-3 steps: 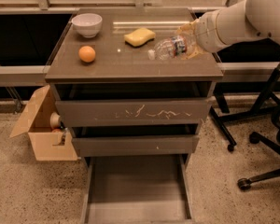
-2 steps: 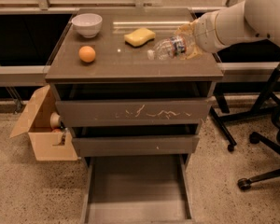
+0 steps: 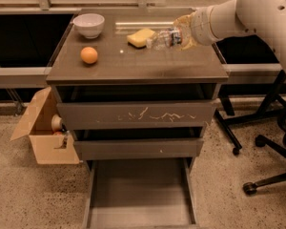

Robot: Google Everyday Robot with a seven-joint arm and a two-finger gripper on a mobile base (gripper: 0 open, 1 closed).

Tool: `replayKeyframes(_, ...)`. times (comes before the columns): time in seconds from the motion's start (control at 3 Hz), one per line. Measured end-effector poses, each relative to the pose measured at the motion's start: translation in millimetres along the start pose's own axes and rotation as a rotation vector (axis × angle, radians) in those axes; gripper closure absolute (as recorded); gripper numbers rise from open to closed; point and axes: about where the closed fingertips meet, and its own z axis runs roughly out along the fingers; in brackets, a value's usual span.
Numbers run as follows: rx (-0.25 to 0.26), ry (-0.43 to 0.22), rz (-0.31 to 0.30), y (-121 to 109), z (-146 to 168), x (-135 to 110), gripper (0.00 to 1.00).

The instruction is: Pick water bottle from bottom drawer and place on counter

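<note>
The water bottle is clear with a dark label band. It lies on its side in my gripper, cap end pointing left, over the right rear part of the counter. The gripper is shut on the bottle's base end, and the arm comes in from the upper right. The bottle's cap end is right next to a yellow sponge. I cannot tell whether the bottle touches the counter. The bottom drawer is pulled open below, and its flat grey floor is bare.
A white bowl and an orange sit on the counter's left side. The top drawer and middle drawer stand slightly ajar. A cardboard box stands on the floor at left. Office chair bases stand at right.
The gripper has carried the bottle a little to the left and toward the back of the counter, closer to the sponge. Everything else has stayed put.
</note>
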Motion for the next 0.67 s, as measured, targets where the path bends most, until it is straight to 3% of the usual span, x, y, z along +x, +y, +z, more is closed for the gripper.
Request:
replayKeyframes(0.33, -0.010, -0.004, 0.035, -11.4, 21.9, 13.3, 1.00)
replayKeyframes(0.67, -0.027, -0.027, 0.106, -14.4, 48.3, 28.7, 0.98)
